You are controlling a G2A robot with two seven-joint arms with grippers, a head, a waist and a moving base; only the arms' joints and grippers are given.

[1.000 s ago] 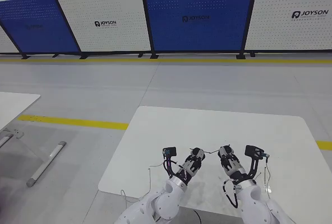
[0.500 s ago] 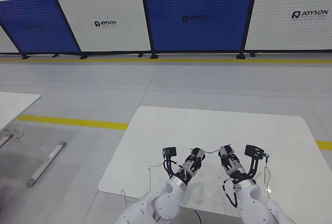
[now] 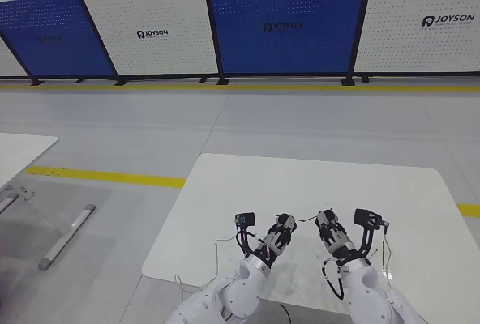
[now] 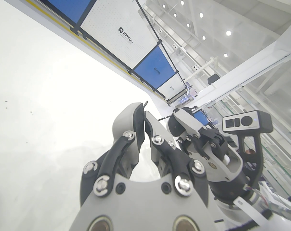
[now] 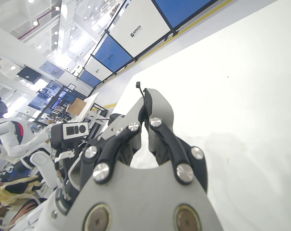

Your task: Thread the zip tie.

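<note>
The white table (image 3: 305, 186) I work over has rounded corners and a few small dark specks (image 4: 5, 102) on its top. Around it lies a pale grey floor (image 3: 143, 121), and a yellow line (image 3: 102, 176) on that floor meets the table's left edge and shows again past its right edge. A second yellow line (image 3: 224, 86) runs along the foot of a row of perforated panels in dark frames, blue (image 3: 285, 36) and white (image 3: 151, 36) by turns. Well apart on my left stands another white table (image 3: 9, 154), with a pale bar (image 3: 66, 236) low on the floor beside it. Round ceiling lights (image 4: 228, 32) shine among white beams overhead. Far off in the hall, a cardboard box (image 5: 75, 105) sits on a table.
</note>
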